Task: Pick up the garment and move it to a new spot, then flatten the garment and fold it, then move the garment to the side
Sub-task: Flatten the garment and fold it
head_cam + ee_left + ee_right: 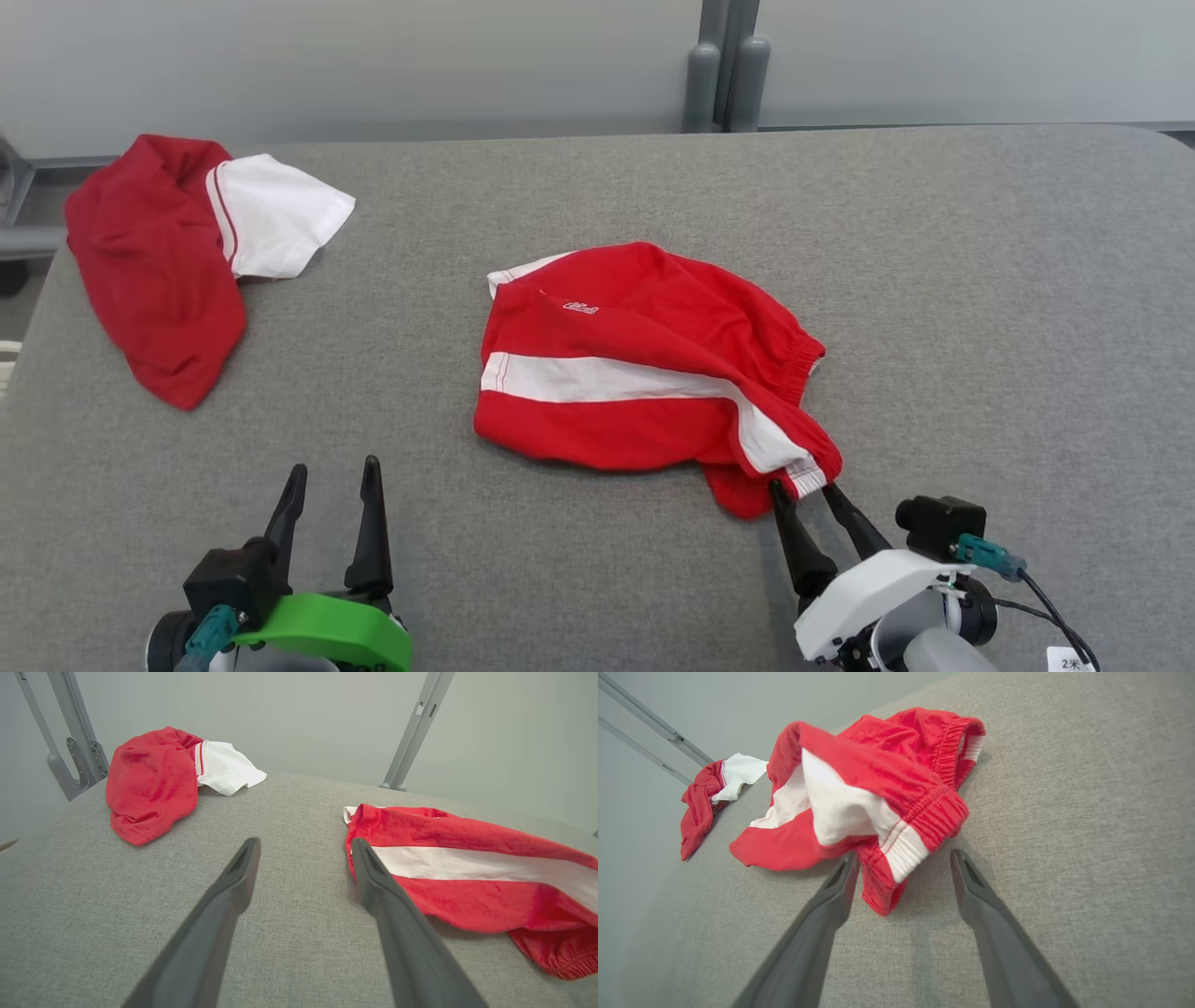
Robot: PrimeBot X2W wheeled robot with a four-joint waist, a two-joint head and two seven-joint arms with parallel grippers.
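shorts (635, 373) lying crumpled mid-table (934, 280). right gripper (801, 487) sitting wide open, fingers straddling their near-right waistband corner, not clamping. left gripper (335, 464) hovering wide open, empty, near front-left edge. second garment (159, 261) lying at far-left corner.

In the head view, the white lettering (580, 307) on the red shorts (644, 364) is too small to be read. The label (1071, 661) in the lower right corner is cut off by the bottom edge, as are the bases of the left gripper (335, 464) and the right gripper (801, 485). In the left wrist view, the red shorts (467, 863) are cut off by the right edge, and part of their left hem is hidden behind a finger (387, 896). In the right wrist view, contact between cloth and fingers cannot be told.
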